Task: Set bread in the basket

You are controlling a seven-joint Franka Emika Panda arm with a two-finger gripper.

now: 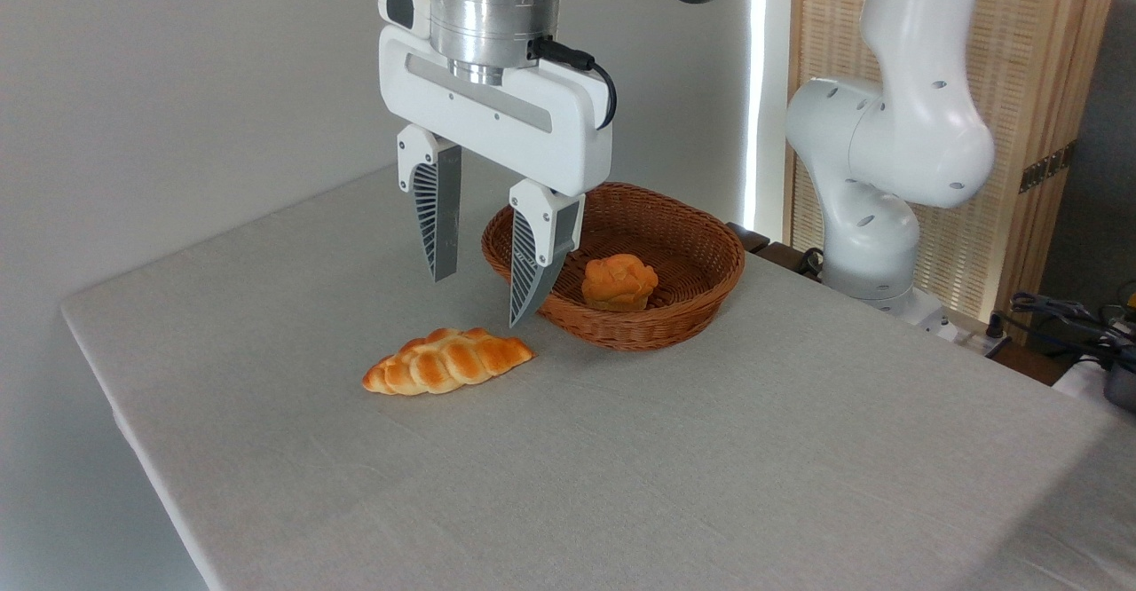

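The long, braided golden bread (448, 361) lies on the grey desk (710, 449) just beside the brown woven wicker basket (701, 298), not in it yet, and the robot's spread, empty fingers (437, 227) hang above it.

A pale grey cloth-covered table (710, 467) fills the room's middle, backed by a plain white wall (177, 85) from nine to twelve o'clock. At two o'clock stands a slatted bamboo screen (1038, 85), with a bright strip of daylight (756, 85) along its left edge.
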